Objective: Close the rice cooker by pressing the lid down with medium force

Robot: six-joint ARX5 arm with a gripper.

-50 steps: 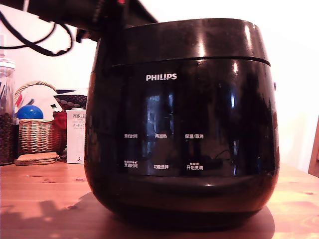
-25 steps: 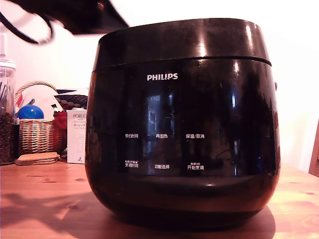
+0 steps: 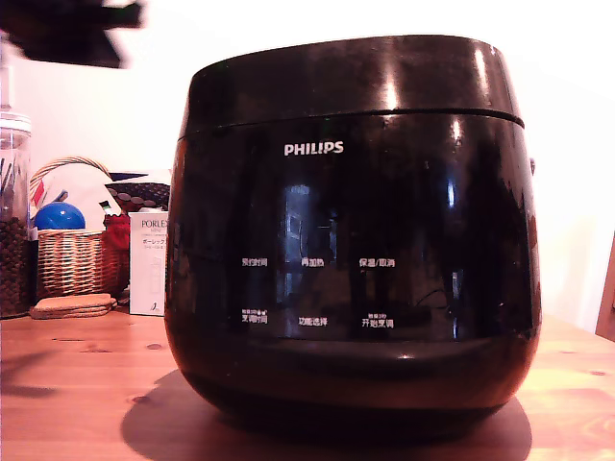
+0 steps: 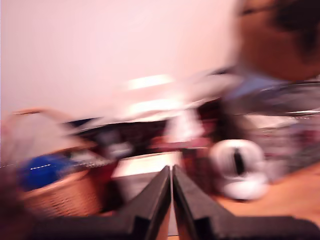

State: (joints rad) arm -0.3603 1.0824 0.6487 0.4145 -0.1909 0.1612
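The rice cooker point(image 3: 351, 240) fills most of the exterior view, standing on the wooden table point(image 3: 77, 384) from the centre to the right of the frame, its base near the bottom edge. White "PHILIPS" lettering sits high on its glossy black front, and two rows of small white Chinese button labels run across the lower middle; I can read 保温/取消 at the right of the upper row, the others are too small to be sure of. The lid point(image 3: 351, 77) is down on the body, a thin seam running level around the top, and the space above it is bare pale wall. At the exterior view's left, behind the cooker, stand a wicker basket point(image 3: 69, 259) holding a blue ball point(image 3: 58, 216), a white box point(image 3: 147, 264) printed "PORLE…", a glass jar point(image 3: 12, 226) of dark beans at the frame edge, and flat cork coasters point(image 3: 69, 305) on the table just in front of the basket. Open tabletop lies ahead of these. A dark blurred piece of my arm point(image 3: 72, 29) shows in the upper left corner, well apart from the cooker. In the heavily smeared wrist view my gripper point(image 4: 172, 200) has its black fingers point(image 4: 150, 202) pressed together with nothing between them.
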